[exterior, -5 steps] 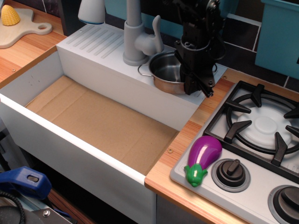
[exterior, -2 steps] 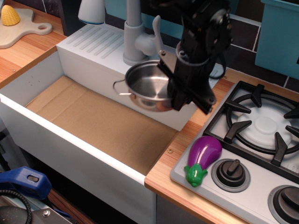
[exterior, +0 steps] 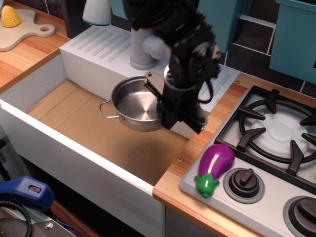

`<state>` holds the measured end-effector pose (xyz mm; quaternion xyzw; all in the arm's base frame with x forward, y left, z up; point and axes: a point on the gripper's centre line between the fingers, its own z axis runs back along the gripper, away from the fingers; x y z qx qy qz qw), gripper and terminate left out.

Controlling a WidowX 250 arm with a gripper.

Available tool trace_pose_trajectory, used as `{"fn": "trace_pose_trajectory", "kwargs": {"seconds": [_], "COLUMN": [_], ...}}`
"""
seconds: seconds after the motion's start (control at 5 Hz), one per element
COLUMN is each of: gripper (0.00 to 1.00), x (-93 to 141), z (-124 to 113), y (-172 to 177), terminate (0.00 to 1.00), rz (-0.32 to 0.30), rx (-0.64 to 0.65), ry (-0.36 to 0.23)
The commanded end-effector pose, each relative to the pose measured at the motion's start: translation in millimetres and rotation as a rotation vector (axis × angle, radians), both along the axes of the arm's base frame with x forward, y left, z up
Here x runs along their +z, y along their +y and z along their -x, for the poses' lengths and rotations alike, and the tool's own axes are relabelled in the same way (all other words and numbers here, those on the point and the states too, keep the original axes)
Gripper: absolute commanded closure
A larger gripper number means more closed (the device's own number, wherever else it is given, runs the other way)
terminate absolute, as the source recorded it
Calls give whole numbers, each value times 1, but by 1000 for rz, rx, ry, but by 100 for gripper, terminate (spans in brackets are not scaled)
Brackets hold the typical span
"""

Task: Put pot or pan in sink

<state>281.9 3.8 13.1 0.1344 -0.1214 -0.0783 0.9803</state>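
The small shiny steel pot (exterior: pixel 132 104) with a wire loop handle on its left hangs over the right part of the sink (exterior: pixel 74 148), above its brown cardboard floor. My black gripper (exterior: pixel 163 106) is shut on the pot's right rim and holds it clear of the floor, slightly tilted. The pot's right handle is hidden behind the gripper. The grey faucet (exterior: pixel 143 44) and the ribbed drainboard (exterior: pixel 98 42) stand behind the pot.
A purple toy eggplant (exterior: pixel 215 168) lies on the grey stove top (exterior: pixel 269 148) to the right of the sink. A cutting board with a corn cob (exterior: pixel 11 17) is at the far left. A teal box (exterior: pixel 296 39) stands at the back right.
My gripper has carried the pot from the back ledge beside the faucet, forward and to the left, over the sink's cardboard floor.
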Motion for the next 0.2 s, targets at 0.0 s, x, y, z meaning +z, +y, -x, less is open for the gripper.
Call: {"fn": "trace_pose_trajectory", "kwargs": {"seconds": [0.0], "gripper": [0], "x": [-23], "z": [-7], "y": [15], "terminate": [100], "rz": [40], "rx": [-29], "ry": [-74]}}
